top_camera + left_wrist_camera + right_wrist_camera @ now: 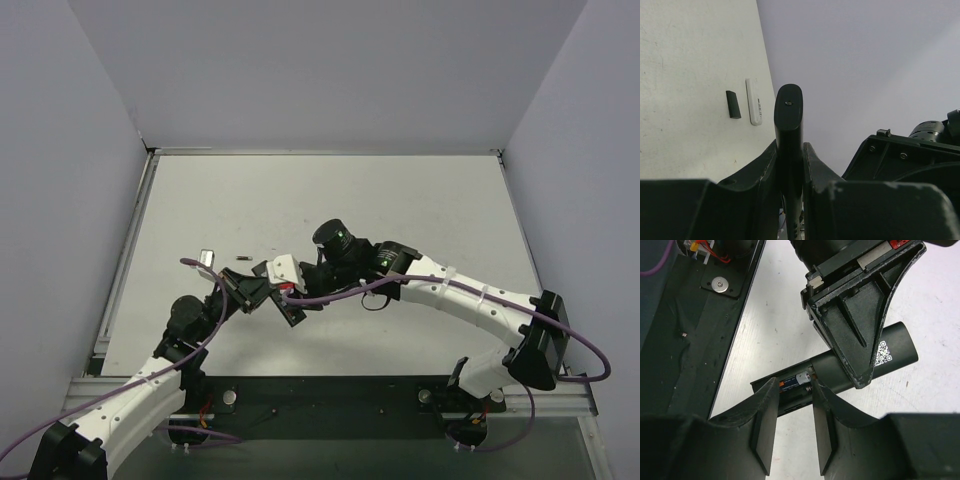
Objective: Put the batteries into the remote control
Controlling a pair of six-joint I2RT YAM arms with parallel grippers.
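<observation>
Holding the remote (890,350) tight, the left pincer (789,155) has both its fingers pressed on the sides of the black body, about halfway along. The remote is up off the table (400,200), near the middle and a bit to the left. One end of it is open like a little tray, and a battery (796,380) lies in that tray with its shiny tip next to a small spring. The right pincer (793,407) is right at the open end. Its two fingers (765,425) stand a little apart, and white table shows through the narrow gap, so nothing is held there. The fingertips sit on each side of the battery, but I cannot tell if they touch it. The two pincers are very close, with hardly any room between them. Another battery (243,259) lies loose on the table, just past the left pincer. Further left lie a white remote (754,101) and a small black cover (733,104), side by side but not touching, and both are on the left side of the table. Grey walls (330,70) stand along the left, far and right edges. A wide stretch of white table runs from the arms to the far wall and to the right wall. Under the right pincer the white top ends at a black strip (690,340) along the near edge.
</observation>
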